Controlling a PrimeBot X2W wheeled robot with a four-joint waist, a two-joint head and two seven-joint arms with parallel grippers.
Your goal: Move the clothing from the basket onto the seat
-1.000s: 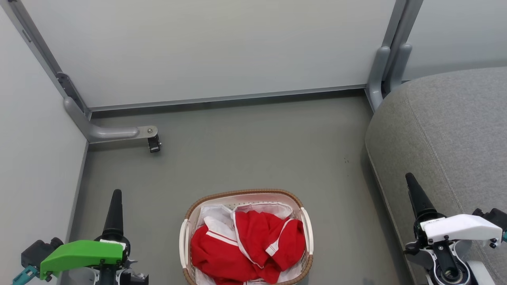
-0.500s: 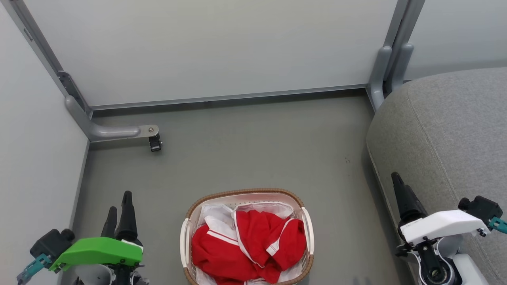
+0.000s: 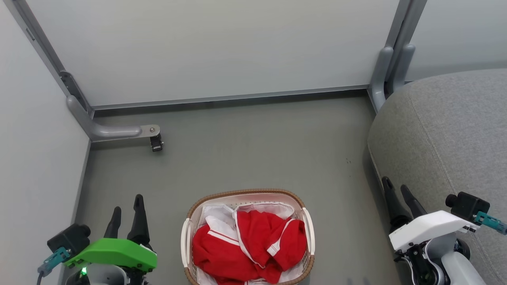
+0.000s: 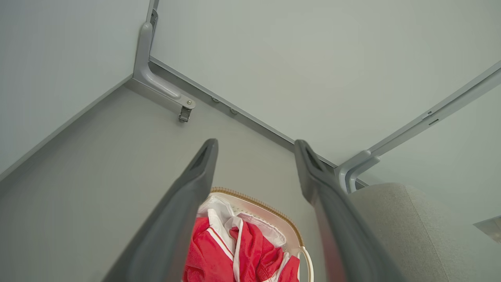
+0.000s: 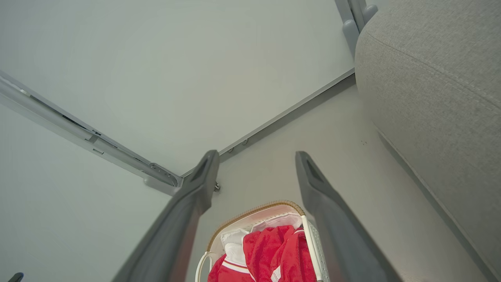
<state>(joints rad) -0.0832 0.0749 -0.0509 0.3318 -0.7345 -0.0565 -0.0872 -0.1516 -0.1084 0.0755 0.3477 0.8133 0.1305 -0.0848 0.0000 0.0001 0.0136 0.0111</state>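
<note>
Left hand [image 3: 126,205]: the two dark fingers stand spread apart with nothing between them. It hangs over the floor [image 3: 253,150] at the lower left of the head view, left of the basket [image 3: 241,192] and apart from it. In the left wrist view the basket's far end lies below and between the fingers.

Right hand [image 3: 395,186]: fingers likewise spread, empty. It is at the lower right, right of the basket and clear of it, seen against the front edge of the seat [image 3: 447,130]; contact with the seat cannot be judged.

Clothing [image 3: 249,249]: red with white stripes, crumpled inside the basket on a white liner [image 3: 214,215]. The basket stands on the floor between the two hands.

Seat: grey, right of the basket, with a strip of floor between them.

Far left: a grey frame leg with a small caster [image 3: 155,143] at the foot of the pale wall panels.
</note>
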